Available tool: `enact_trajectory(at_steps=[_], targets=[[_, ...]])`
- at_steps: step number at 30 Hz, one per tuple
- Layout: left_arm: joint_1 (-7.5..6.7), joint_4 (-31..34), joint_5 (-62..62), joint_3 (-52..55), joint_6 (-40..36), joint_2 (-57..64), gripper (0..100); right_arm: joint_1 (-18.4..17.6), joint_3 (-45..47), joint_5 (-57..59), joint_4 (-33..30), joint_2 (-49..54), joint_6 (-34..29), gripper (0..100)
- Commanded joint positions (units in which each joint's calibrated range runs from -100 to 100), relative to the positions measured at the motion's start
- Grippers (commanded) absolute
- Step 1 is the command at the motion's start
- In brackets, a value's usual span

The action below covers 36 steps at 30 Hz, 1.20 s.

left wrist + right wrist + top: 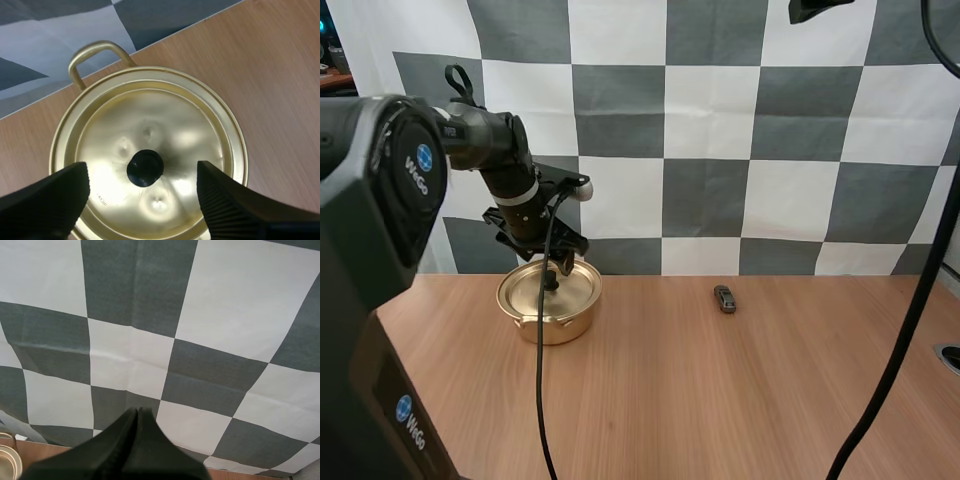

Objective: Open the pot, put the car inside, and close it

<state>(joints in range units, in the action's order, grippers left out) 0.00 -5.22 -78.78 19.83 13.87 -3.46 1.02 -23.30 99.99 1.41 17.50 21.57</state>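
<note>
Pot: a golden pot (551, 303) stands on the wooden table (740, 390), toward its far left side. From the left wrist, one looped handle (95, 54) shows on the rim.

Lid: the lid (548, 288) sits flat on the pot and closes it. Seen from the left wrist it is shiny and slightly dented, with a round black knob (145, 168) in its middle.

Car: a small dark grey car (724, 298) lies on the bare table, well to the right of the pot and toward the far edge. Nothing touches it (it is outside the pot).

Left gripper: the left gripper (142, 172) hangs right over the lid, centred on the knob. Its fingers (55, 200) stand wide apart, one on each side of the knob, with the ribbed inner faces turned toward each other. Bare lid shows between each finger and the knob, so nothing is gripped. Whether the tips touch the lid surface I cannot tell. From the high view the arm reaches down onto the pot from above.

Right gripper: the right gripper (137, 412) has its two fingers pressed together into one dark wedge and holds nothing. A sliver of the pot's golden rim shows beyond it, apart from the fingers.
</note>
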Motion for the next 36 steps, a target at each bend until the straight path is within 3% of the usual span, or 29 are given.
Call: enact_trajectory(at_steps=[1, 36], targets=[[0.02, -0.02, 0.0, -0.03, 0.01, -1.07, 100, 0.03, -0.06, 0.01, 0.04, 0.0, 0.01, 0], [0.02, -0.02, 3.87, -0.03, 0.33, -6.11, 100, 0.03, -0.06, 0.01, 0.04, 0.0, 0.01, 0]])
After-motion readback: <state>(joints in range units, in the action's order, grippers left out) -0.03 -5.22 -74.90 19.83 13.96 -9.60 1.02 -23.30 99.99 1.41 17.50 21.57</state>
